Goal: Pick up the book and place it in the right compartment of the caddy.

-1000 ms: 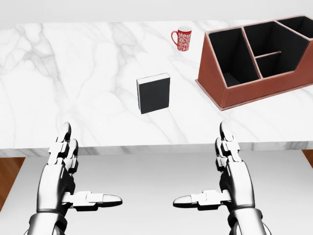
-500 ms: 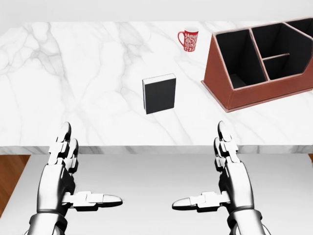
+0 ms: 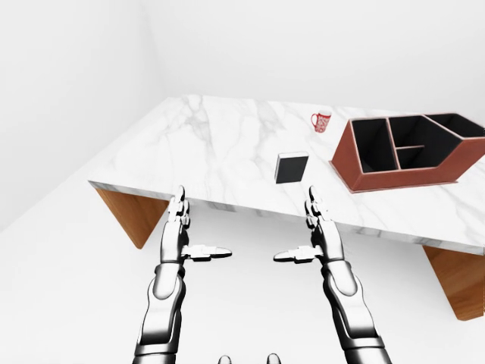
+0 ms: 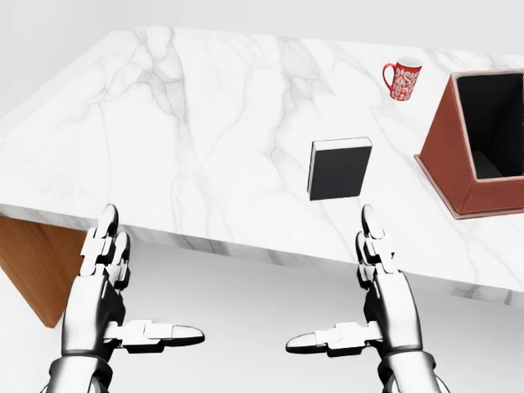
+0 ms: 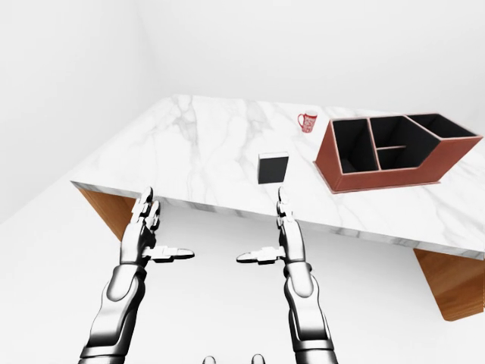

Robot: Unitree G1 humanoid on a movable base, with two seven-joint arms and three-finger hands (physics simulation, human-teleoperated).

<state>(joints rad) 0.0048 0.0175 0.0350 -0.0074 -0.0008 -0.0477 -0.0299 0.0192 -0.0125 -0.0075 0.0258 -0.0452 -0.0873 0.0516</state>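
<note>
A black book [image 4: 339, 169] with a white page edge stands upright on the marble table [image 4: 188, 123], right of the middle in the head view. The brown caddy [image 3: 409, 152] with black compartments stands to its right; the head view cuts it off at the right edge. My left hand [image 4: 115, 303] and right hand [image 4: 360, 307] hover below the table's near edge, both open and holding nothing, thumbs pointing toward each other. The right hand is just below the book, apart from it.
A red patterned mug [image 4: 402, 79] stands near the table's top edge, left of the caddy. Wooden table supports [image 3: 132, 216] show under the marble at both ends. White floor and walls surround the table.
The whole picture has shifted: the camera turned left, so book, mug and caddy slid right and the table's left corner came into view. My hands keep the same pose.
</note>
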